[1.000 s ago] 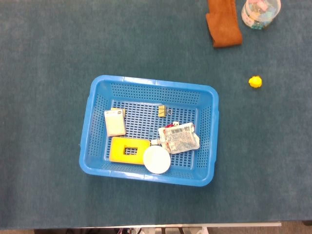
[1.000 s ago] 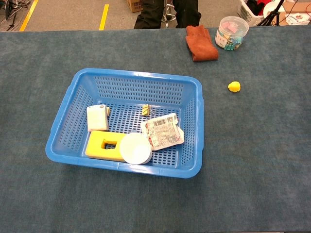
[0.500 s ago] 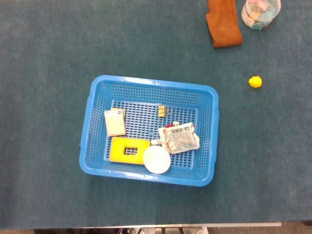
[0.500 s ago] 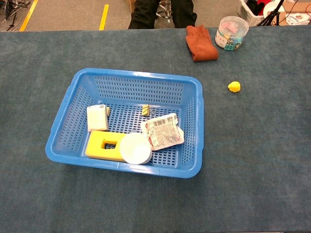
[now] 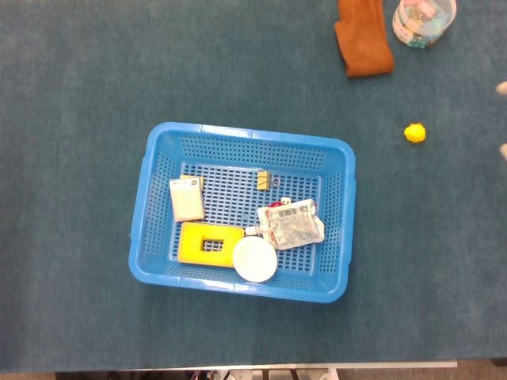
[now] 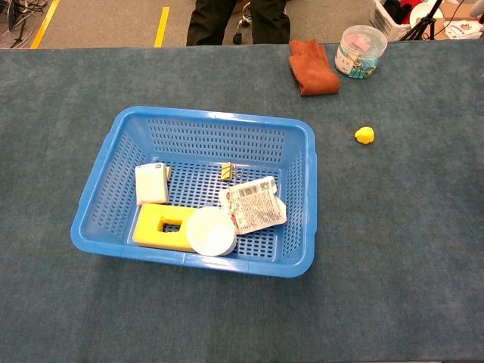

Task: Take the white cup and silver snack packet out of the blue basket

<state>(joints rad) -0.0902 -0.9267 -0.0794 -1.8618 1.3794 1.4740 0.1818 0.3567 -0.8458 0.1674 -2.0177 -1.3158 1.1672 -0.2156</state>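
The blue basket (image 5: 245,131) sits near the middle of the tabletop. The white cup (image 5: 254,259) stands against its near wall, touching the silver snack packet (image 5: 293,225) on its right and a yellow block (image 5: 207,244) on its left, with a small white pack (image 5: 187,199) and a binder clip (image 5: 264,180) further in. Only blurred pale tips of the right hand (image 5: 502,87) show at the tabletop's right edge, beyond a small yellow toy (image 5: 414,133), so whether it is wide or narrow cannot be told, and the left hand is out of both views. A brown cloth (image 5: 364,39) and a clear jar (image 5: 424,20) lie at the far edge.
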